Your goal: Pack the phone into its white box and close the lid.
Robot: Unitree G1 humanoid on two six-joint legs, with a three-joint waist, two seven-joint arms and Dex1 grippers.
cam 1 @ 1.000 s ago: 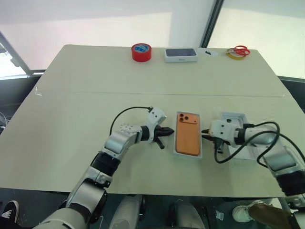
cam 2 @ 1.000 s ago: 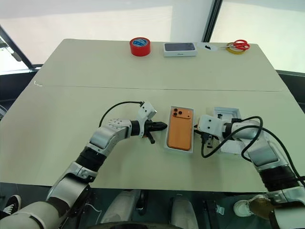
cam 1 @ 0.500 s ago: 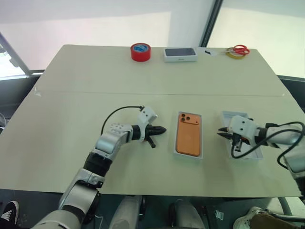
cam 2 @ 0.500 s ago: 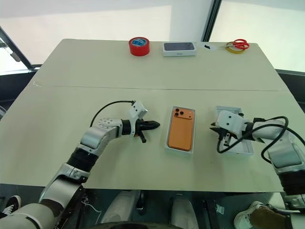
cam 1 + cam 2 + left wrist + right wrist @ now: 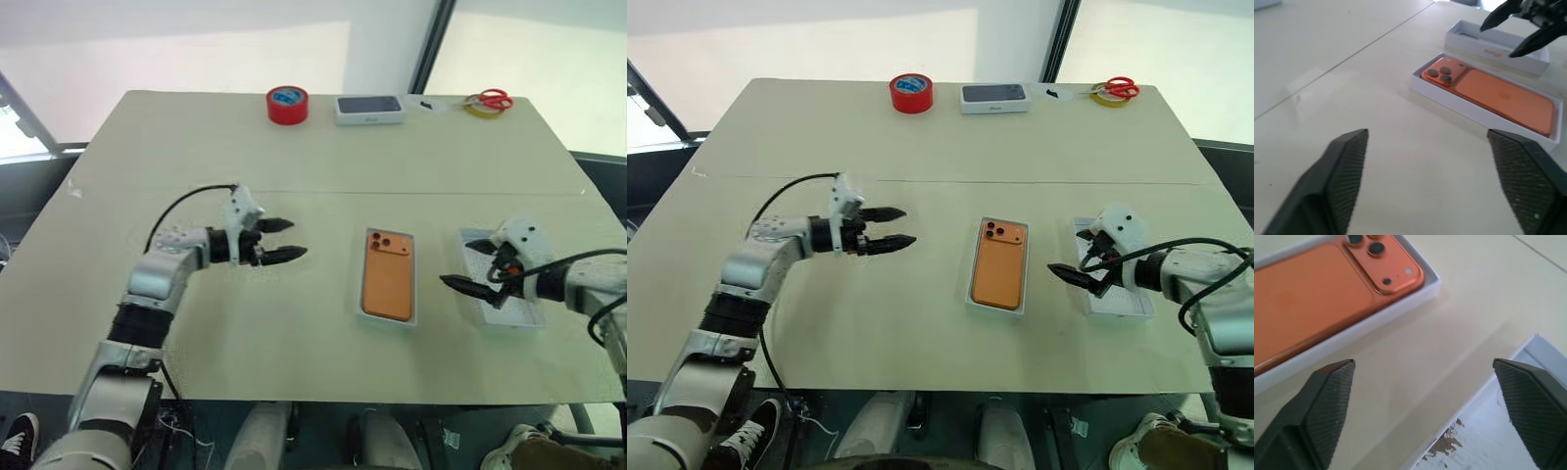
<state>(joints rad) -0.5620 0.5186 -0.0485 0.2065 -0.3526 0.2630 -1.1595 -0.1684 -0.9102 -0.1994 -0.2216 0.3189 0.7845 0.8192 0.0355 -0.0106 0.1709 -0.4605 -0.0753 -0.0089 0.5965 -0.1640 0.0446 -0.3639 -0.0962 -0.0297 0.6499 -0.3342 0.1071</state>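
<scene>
With the phone already lying in the white box mid-counter, both grippers' jaws released, the right gripper should pinch the lid beneath it by one rim.

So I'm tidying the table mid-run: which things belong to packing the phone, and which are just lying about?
Job:
phone
white box holding it
lid, lying open by the right gripper

Lying about:
red tape roll
second phone box
scissors
</scene>
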